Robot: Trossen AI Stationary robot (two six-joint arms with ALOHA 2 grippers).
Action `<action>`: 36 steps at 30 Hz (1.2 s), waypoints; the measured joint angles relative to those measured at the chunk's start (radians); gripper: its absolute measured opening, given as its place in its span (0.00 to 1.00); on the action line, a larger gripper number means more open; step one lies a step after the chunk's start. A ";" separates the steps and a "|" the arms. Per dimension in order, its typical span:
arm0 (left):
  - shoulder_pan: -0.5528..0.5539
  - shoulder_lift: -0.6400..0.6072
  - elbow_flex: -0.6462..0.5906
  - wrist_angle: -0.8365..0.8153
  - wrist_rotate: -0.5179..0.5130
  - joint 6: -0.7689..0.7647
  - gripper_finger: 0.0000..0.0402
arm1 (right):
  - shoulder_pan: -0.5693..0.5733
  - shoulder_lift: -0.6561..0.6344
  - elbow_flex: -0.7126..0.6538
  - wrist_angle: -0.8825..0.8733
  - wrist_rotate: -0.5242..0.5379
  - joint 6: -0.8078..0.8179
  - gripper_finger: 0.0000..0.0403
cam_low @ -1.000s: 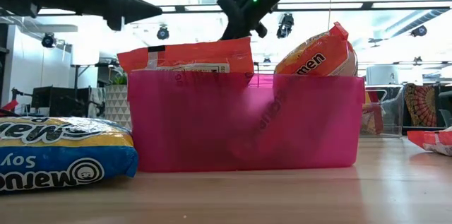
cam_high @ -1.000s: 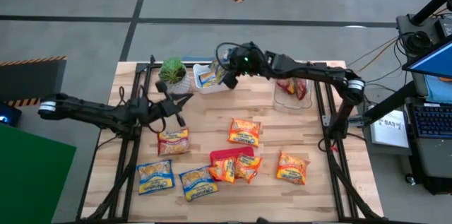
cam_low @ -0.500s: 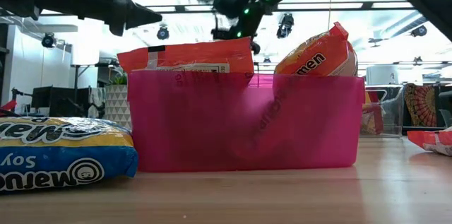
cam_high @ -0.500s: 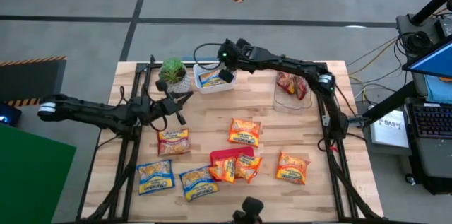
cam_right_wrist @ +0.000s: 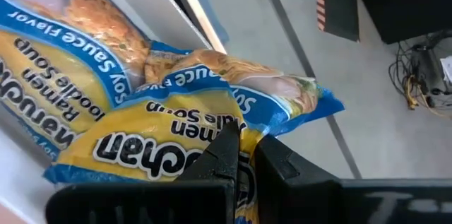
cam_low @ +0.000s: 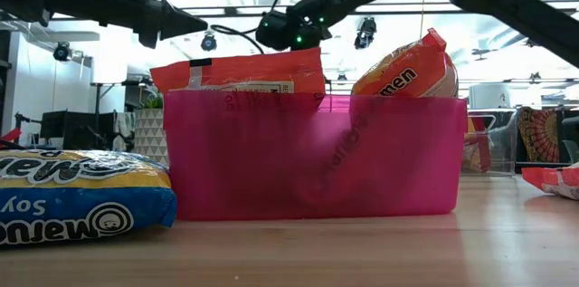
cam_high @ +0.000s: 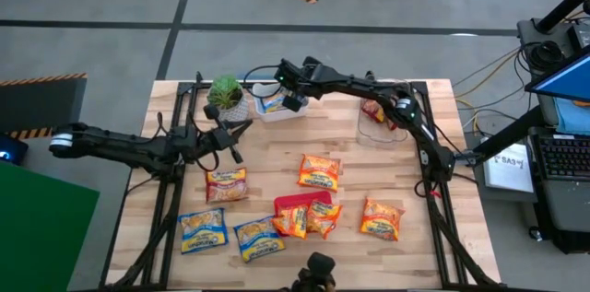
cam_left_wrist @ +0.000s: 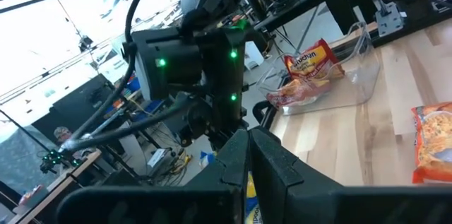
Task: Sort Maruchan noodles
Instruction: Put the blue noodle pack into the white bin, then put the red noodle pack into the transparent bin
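My right gripper (cam_high: 293,100) reaches over the white bin (cam_high: 267,113) at the table's far edge, shut on a blue-and-yellow Maruchan packet (cam_right_wrist: 162,146). That packet rests on another blue-and-yellow packet (cam_right_wrist: 63,47) in the bin. My left gripper (cam_high: 234,149) hangs shut and empty in the air (cam_low: 192,23) above a packet (cam_high: 226,183) at the table's left middle. Two blue packets (cam_high: 203,230) (cam_high: 259,237) and two orange ones (cam_high: 319,170) (cam_high: 382,218) lie flat on the table. Orange packets (cam_low: 240,71) stand in the pink bin (cam_low: 317,160). Dark red ones (cam_high: 382,111) lie in the clear bin (cam_high: 369,134). My right gripper pinches the blue-and-yellow packet at its yellow edge (cam_right_wrist: 229,126) between the two fingers (cam_right_wrist: 219,160), coming from above. The fingertips cover the exact spot. The packet lies on the packet below it in the white bin.
A small potted plant (cam_high: 226,94) stands left of the white bin, close to both grippers. The arms' frame rails (cam_high: 166,191) (cam_high: 433,191) run along the left and right table edges. Bare wood (cam_high: 277,149) lies between the far bins and the packets.
My right gripper has shifted a little toward the table's left over the white bin, and its arm has stretched out straighter. It has tipped from pointing down to lying flatter. My left arm has kept still.
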 joint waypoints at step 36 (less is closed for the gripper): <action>-0.150 0.046 0.283 -0.569 0.063 -0.562 0.00 | 0.101 -0.469 -0.203 -0.116 -0.415 0.086 0.34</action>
